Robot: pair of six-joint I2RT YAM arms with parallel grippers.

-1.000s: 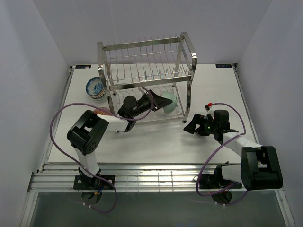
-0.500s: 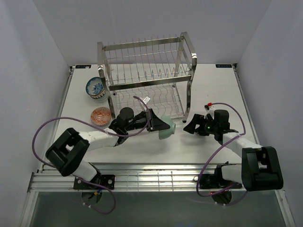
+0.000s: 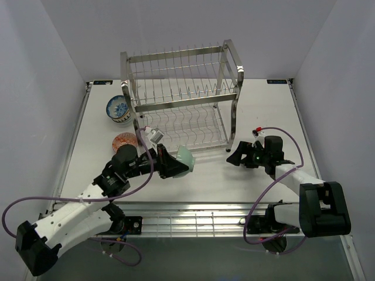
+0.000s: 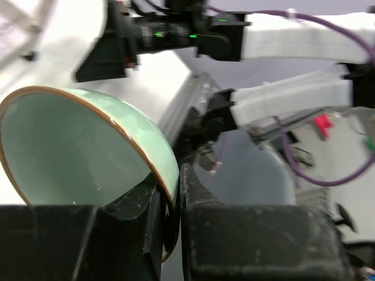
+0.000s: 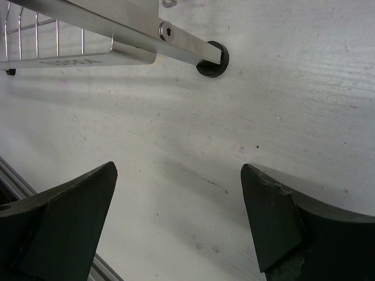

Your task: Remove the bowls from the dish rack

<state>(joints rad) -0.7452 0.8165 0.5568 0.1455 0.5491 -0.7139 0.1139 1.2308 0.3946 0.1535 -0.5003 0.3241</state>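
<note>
Mint bowl [image 4: 88, 140], rim pinched in the left gripper [image 4: 170, 184]: the wrist and overhead views both show that. Overhead, it's clear of the dish rack [image 3: 186, 100]. The right gripper [image 5: 177, 193] has its fingers spread.

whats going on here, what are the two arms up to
The left end effector is clamped on the rim of a pale mint green bowl, holding it tilted just in front of the steel dish rack, outside its wires. The right end effector sits open over the table by the rack's front right foot, holding nothing. Two more bowls stand on the table left of the rack: a blue-and-white bowl and, nearer the arms, a red-orange patterned bowl.
</note>
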